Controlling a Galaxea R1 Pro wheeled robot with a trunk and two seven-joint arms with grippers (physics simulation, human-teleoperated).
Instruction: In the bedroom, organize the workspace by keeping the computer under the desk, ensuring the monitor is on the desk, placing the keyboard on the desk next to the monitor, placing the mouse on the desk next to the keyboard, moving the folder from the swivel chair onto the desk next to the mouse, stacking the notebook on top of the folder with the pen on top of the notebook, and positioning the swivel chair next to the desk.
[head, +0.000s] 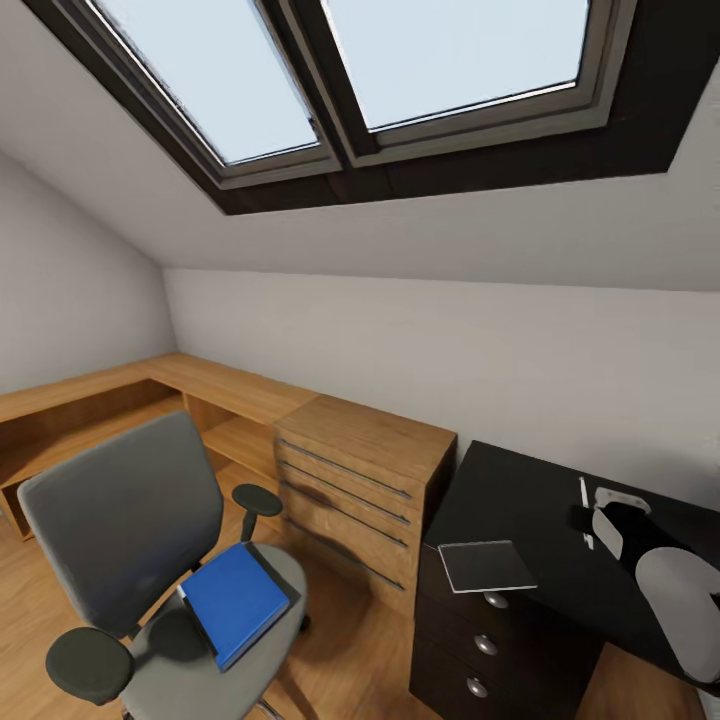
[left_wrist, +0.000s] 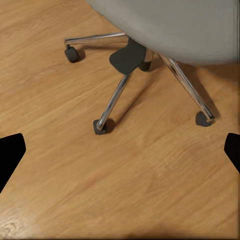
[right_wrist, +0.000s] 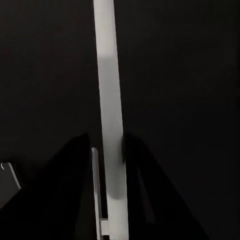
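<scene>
The grey swivel chair (head: 120, 510) stands at the lower left, and the blue folder (head: 235, 600) lies on its seat. On the black desk (head: 500, 490) at the right, the dark notebook (head: 487, 565) lies near the front corner. Beyond the notebook, my right gripper (head: 590, 522) is over the desktop and holds the thin white pen (head: 584, 500). In the right wrist view the pen (right_wrist: 107, 100) runs between the dark fingers of the right gripper (right_wrist: 107, 150), which press on both its sides. My left gripper (left_wrist: 122, 150) is open over the wood floor, near the chair's chrome base (left_wrist: 117, 95).
A low light-wood shelf (head: 90, 400) and drawer unit (head: 355, 480) run along the sloped wall between chair and desk. The desk has a black drawer stack (head: 485, 645) under its near corner. Skylights (head: 340, 70) sit overhead.
</scene>
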